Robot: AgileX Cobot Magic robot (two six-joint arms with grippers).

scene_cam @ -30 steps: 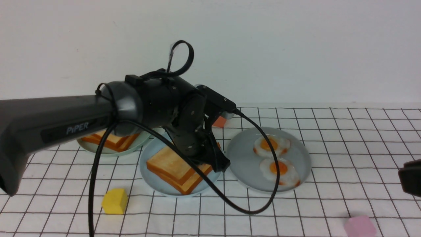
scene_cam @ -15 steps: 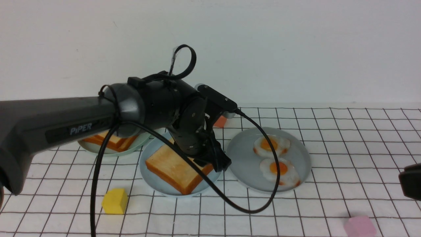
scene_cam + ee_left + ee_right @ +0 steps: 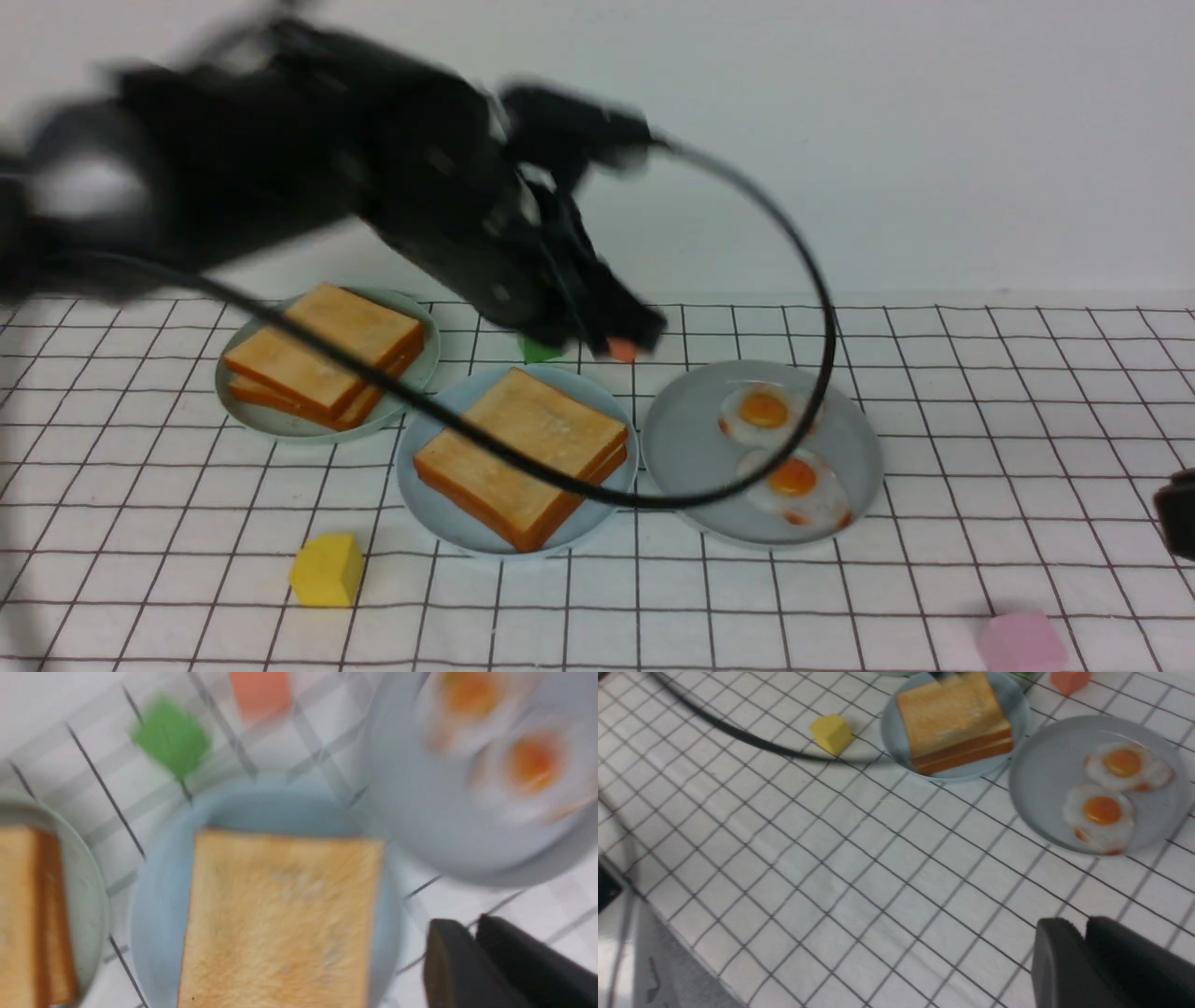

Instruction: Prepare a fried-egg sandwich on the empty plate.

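Two golden toast slices [image 3: 523, 448] lie stacked square on the sky-blue plate [image 3: 415, 495]; whether an egg lies between them is hidden. The left wrist view shows the top slice [image 3: 280, 914] and the plate rim [image 3: 154, 896] from above. My left gripper [image 3: 644, 331], blurred, hangs raised above the blue plate, apart from the toast. Its fingers [image 3: 469, 924] are shut on nothing. My right gripper [image 3: 1083, 926] is partly open and empty over bare cloth near the right edge [image 3: 1178, 523]. Two fried eggs [image 3: 764, 411] lie on the grey plate [image 3: 686, 448].
A pale green plate [image 3: 411, 378] at the back left carries more toast [image 3: 322, 350]. A yellow block [image 3: 327, 569] sits front left, a pink block [image 3: 1022, 644] front right, green [image 3: 540, 350] and orange [image 3: 621, 350] blocks behind the plates. The left arm's cable [image 3: 822, 308] loops over the grey plate.
The left gripper has moved off the top toast slice and swung up from the blue plate. The slice now lies squarely on the lower one. The right gripper stays put.
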